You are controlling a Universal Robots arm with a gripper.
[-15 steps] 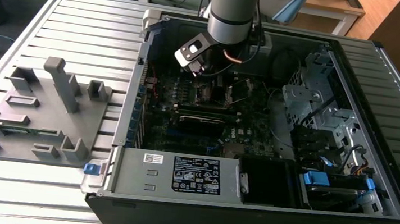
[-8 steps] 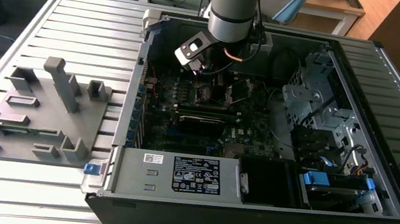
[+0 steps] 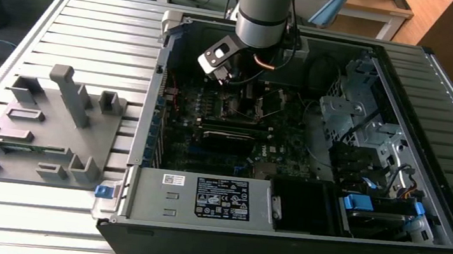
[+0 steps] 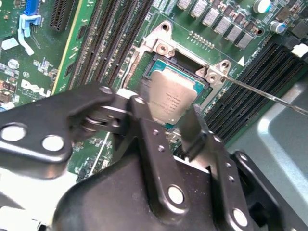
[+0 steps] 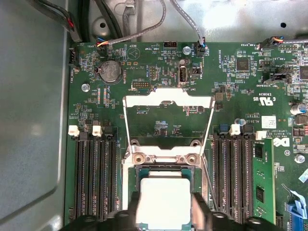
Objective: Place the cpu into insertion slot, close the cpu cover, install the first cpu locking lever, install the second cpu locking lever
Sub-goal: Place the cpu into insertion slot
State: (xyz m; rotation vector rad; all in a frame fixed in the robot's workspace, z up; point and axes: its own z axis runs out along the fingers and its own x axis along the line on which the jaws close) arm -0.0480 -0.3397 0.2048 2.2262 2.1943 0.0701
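Second wrist view: end effector point(image 4: 165, 126) part-open around dull-metal cpu point(image 4: 171, 97).

cpu point(image 4: 171, 98): flat square, dull grey metal top, green edge, level over the insertion slot point(image 4: 183, 60) and covering most of it, fingers point(image 4: 190, 127) at two opposite edges; can't tell if fully seated. slot: square, dark inside, silver rim, on the green motherboard. cpu cover point(image 5: 168, 97): thin silver frame, swung open, lying back behind the slot, board visible through its cut-out.

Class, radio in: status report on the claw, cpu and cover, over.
Claw part-open around the cpu, at the insertion slot. Cpu cover open. No obstruction seen.
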